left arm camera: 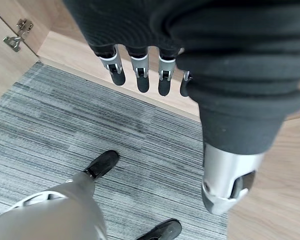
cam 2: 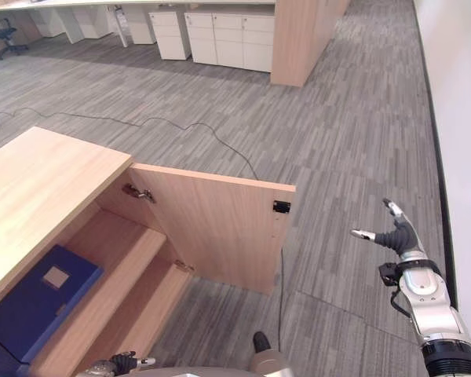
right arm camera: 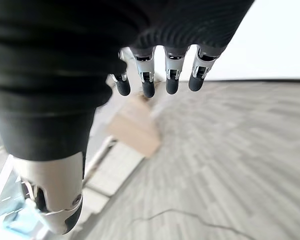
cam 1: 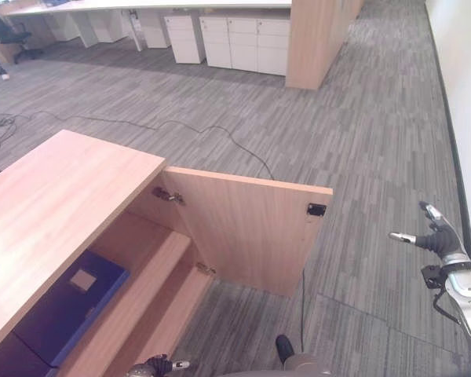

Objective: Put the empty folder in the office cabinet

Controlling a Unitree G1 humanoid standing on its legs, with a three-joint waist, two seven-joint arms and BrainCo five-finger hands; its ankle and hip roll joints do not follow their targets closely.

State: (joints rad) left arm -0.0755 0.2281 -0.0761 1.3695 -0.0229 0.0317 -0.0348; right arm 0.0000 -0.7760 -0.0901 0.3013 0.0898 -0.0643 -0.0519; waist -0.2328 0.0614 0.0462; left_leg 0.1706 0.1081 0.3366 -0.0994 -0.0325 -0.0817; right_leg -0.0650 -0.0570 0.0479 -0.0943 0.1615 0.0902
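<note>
Already inside the cabinet [cam 1: 55, 196], blue folder [cam 1: 63, 310], door [cam 1: 251, 232] ajar, left hand [left arm camera: 140, 75] and right hand [cam 2: 396, 234] both released, empty.

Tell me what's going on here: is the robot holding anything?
No. The blue folder already lies on a shelf inside the wooden cabinet, whose door stands open. The right hand is out over the carpet to the right of the door, fingers straight and holding nothing. The left hand is low by the cabinet's front edge, fingers also straight and empty. From how things lie, the folder is placed and the door is not yet closed.
</note>
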